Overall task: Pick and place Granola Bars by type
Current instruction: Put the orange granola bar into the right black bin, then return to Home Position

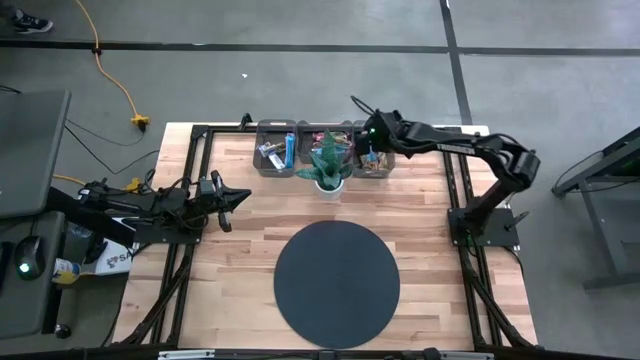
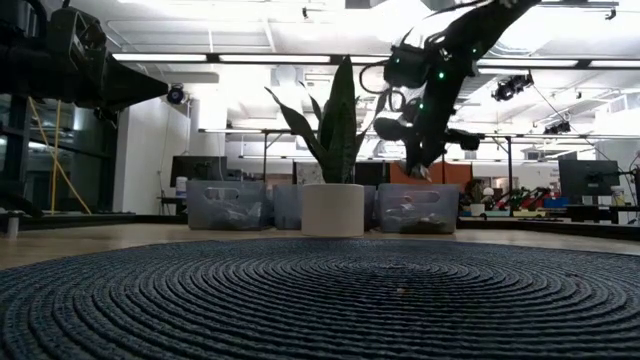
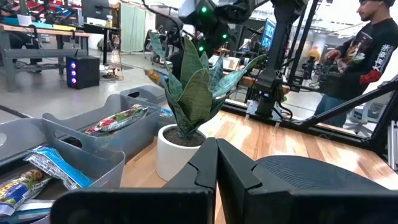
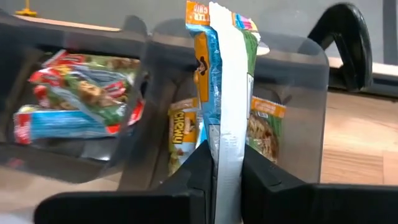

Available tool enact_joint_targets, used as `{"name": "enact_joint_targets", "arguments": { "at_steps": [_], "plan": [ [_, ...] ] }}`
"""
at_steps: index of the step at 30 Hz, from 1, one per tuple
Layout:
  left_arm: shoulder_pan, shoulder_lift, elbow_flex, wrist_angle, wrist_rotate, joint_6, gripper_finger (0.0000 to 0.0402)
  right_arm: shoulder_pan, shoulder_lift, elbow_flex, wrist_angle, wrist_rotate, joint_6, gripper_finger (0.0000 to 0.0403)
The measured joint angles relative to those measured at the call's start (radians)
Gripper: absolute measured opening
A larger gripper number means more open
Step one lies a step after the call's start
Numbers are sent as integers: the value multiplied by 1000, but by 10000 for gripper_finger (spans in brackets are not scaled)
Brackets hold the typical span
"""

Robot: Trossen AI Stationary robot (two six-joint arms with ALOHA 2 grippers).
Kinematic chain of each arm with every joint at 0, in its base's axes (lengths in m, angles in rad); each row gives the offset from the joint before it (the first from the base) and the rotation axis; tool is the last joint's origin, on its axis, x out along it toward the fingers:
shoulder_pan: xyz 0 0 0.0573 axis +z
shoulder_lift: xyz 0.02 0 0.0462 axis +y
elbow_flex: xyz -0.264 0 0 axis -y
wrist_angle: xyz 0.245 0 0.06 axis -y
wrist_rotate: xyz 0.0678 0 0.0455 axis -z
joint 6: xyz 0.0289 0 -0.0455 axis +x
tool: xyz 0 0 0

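My right gripper (image 4: 224, 163) pinches one granola bar (image 4: 222, 74) upright above the right-hand bin (image 1: 372, 158). My left gripper (image 3: 216, 163) waits closed near the table's left edge.

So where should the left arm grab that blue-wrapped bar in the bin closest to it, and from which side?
By judgement: take the blue-wrapped bar across its narrow width near the middle, coming down from above. It lies flat and slanted inside the gray bin, whose walls block any sideways approach. The left gripper is shut, so it would need opening first. The right gripper already holds another bar.
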Motion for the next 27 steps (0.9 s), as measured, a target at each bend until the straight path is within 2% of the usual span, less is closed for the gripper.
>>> {"name": "enact_joint_targets", "arguments": {
  "at_steps": [13, 19, 27],
  "plan": [
    [0, 0, 0, 0, 0, 0, 1, -19, 47, 0, -19, 25, 16, 68],
    [0, 0, 0, 0, 0, 0, 1, -27, 46, 0, -19, -22, -27, 93],
    [0, 0, 0, 0, 0, 0, 1, -27, -33, 0, -10, -52, -101, 129]
  ]
}}
